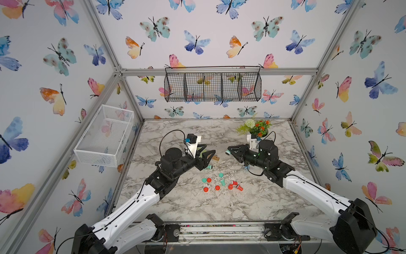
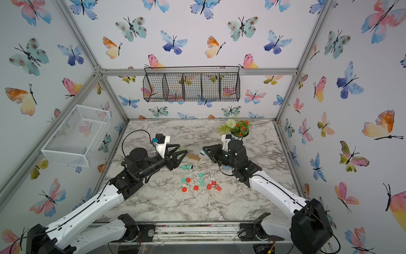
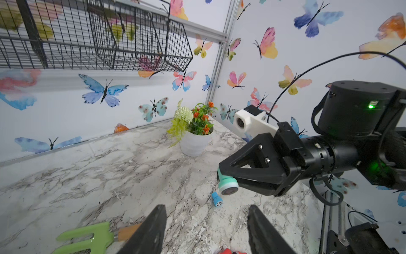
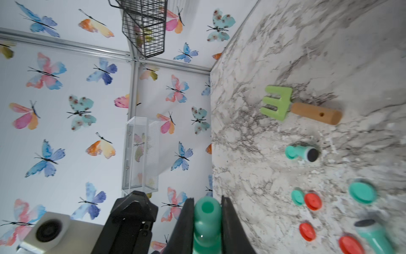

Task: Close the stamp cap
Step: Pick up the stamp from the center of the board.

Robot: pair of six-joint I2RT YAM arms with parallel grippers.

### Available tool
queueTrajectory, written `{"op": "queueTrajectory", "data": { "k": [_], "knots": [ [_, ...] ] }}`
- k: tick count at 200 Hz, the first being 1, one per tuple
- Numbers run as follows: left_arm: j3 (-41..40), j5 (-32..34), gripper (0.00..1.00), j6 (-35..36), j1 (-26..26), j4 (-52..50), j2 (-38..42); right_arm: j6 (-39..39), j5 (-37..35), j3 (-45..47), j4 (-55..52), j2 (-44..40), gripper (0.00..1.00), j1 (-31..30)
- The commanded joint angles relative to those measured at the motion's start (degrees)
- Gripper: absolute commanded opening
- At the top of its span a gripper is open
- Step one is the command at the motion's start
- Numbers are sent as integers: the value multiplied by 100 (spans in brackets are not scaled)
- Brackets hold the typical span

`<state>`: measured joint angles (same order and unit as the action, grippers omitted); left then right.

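Note:
My right gripper (image 1: 229, 151) (image 4: 207, 199) is shut on a teal stamp (image 3: 227, 183) (image 4: 207, 220) and holds it above the table, its dark printing face pointing toward the left arm. My left gripper (image 1: 210, 148) (image 3: 207, 207) stands open opposite it, a short gap away, with nothing between its fingers. Loose teal caps (image 1: 204, 180) (image 4: 362, 192) and red caps (image 1: 205, 189) (image 4: 313, 201) lie on the marble below, in front of both grippers. Another teal stamp (image 1: 207, 168) (image 4: 302, 152) lies on its side just under the left gripper.
A green hand rake (image 3: 87, 238) (image 4: 279, 103) with a wooden handle lies behind the left gripper. A small blue stamp (image 3: 216, 199) lies under the right arm. A flower pot (image 1: 256, 128) stands at the back right. A white mesh basket (image 1: 105, 136) hangs left and a black wire basket (image 1: 212, 86) on the back wall.

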<state>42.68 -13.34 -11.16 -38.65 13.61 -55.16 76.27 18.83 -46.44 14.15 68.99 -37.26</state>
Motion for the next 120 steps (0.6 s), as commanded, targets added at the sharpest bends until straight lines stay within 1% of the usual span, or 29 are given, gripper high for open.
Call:
{"op": "queueTrajectory", "data": {
  "k": [1,41,54,83,120],
  "knots": [
    [-129,25,60,214,-104,861,143,708,-713,-84,790,-26,10,-310],
    [-181,-19,61,454,-208,1034,102,942,-1345,-156,1151,4,7,-716],
    [-163,-22,62,534,-238,1048,69,955,-1349,-231,1196,56,7,-761],
    [-106,195,62,560,-283,1044,-66,980,-1287,-376,1377,191,7,-836],
    [60,216,62,544,-301,1053,-387,1038,-1165,-463,1552,330,6,-897]
  ]
}}
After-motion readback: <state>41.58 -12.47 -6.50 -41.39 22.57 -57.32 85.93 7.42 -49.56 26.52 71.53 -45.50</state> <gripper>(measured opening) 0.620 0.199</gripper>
